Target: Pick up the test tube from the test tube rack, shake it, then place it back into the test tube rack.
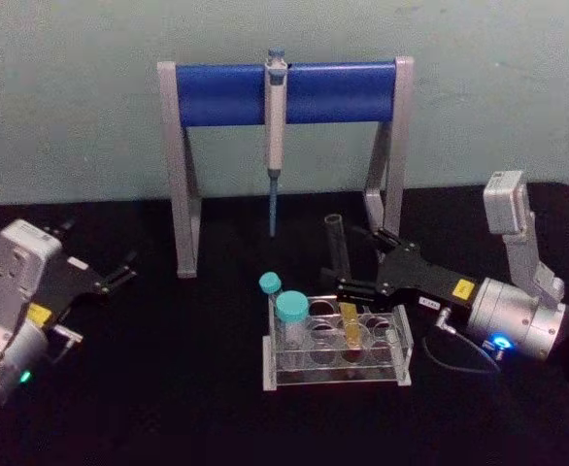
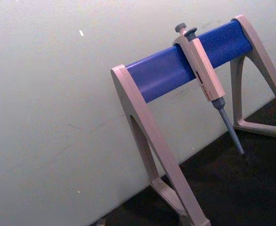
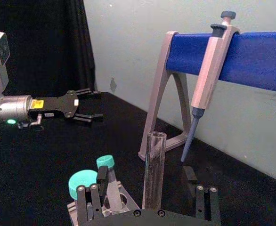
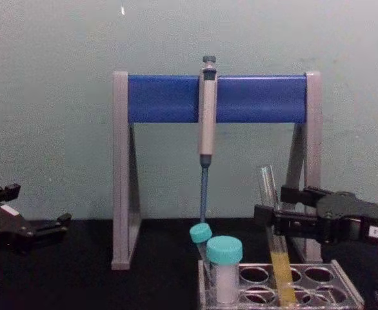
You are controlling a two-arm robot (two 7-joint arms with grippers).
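The pipette stand spans 12 o'clock. Nearer, toward 6 o'clock, the test tube rack stands on the table. The right gripper reaches in from 3 o'clock, fingers released and wide either side of the glass; the left gripper hangs at 9 o'clock, fingers spread. The test tube leans in its hole. Best to centre on it, close gently, then lift along its lean, clear of the teal-capped tubes.

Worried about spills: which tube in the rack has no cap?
The test tube: tall, thin, yellow liquid inside, between the fingers of the right gripper. The two shorter tubes have teal caps.
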